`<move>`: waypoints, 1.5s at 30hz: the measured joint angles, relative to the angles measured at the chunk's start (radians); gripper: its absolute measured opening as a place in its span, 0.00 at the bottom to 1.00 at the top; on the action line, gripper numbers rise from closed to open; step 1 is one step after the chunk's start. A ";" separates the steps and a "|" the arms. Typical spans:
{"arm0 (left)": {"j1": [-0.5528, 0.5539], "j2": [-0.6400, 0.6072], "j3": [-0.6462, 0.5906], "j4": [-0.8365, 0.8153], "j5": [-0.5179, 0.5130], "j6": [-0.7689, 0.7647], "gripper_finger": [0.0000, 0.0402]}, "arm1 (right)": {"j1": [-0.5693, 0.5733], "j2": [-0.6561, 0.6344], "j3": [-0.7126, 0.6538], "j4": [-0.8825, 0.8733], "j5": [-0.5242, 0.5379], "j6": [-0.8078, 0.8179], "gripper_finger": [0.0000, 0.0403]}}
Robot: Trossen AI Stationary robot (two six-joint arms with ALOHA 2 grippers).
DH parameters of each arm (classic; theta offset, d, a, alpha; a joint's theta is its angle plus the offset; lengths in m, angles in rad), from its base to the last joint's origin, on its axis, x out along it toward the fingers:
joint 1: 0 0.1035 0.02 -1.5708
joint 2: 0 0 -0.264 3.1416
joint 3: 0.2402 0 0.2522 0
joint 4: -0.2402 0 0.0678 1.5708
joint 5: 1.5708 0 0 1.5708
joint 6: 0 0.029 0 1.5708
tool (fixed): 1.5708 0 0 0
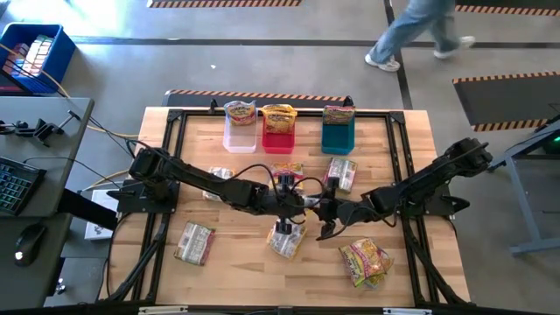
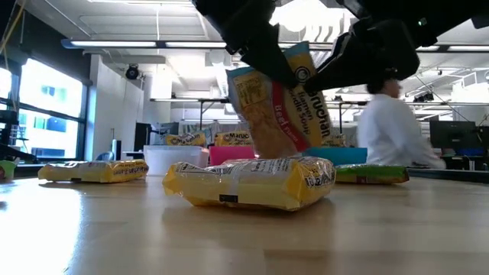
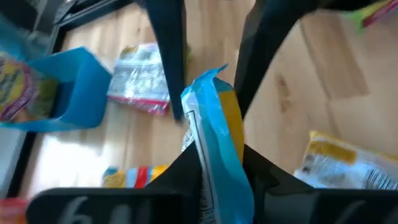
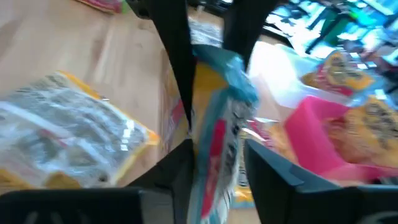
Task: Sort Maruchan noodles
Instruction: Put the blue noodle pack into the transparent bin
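Note:
A yellow noodle packet with a blue sealed edge and a red stripe (image 2: pixel 279 99) hangs over mid-table between both arms. My left gripper (image 3: pixel 221 171), reaching in from the table's left, is shut on it. My right gripper (image 4: pixel 217 165), coming from the right, is open, one finger on either side of the same packet. A second yellow packet (image 2: pixel 252 182) lies flat on the table right beneath. The clear bin (image 1: pixel 240 136), red bin (image 1: pixel 279 136) and teal bin (image 1: pixel 338 136) stand in a row at the far edge, packets upright in each. My left gripper pinches the packet's two flat faces (image 3: pixel 217 146) between its two fingers, at the packet's upper part. The fingers (image 2: pixel 263 57) slant down from the table's left. The packet stands nearly upright, leaning a little, lifted clear of the packet below.
Loose packets lie at the near left (image 1: pixel 194 242), near right (image 1: pixel 366 261), and mid-table (image 1: pixel 341 172) (image 1: pixel 287 172). The black frame rails (image 1: pixel 166 157) run along the table's sides. A person walks past beyond the far edge (image 1: pixel 420 31).

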State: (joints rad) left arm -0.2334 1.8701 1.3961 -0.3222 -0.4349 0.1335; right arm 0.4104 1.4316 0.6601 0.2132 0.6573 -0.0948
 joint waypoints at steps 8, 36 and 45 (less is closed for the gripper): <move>-0.006 -0.113 -0.154 0.088 -0.046 -0.086 0.02 | 0.047 -0.113 -0.030 -0.139 0.128 0.013 0.43; -0.043 -0.544 -0.823 1.157 0.060 0.046 0.01 | -0.290 -0.024 -0.204 0.755 -0.638 0.165 0.72; -0.045 -0.545 -0.817 1.202 0.068 0.085 0.01 | -0.300 0.073 -0.130 0.879 -0.660 0.144 0.73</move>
State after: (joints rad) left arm -0.2779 1.3247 0.5793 0.8801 -0.3668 0.2188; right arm 0.1101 1.5047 0.5297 1.0923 -0.0032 0.0492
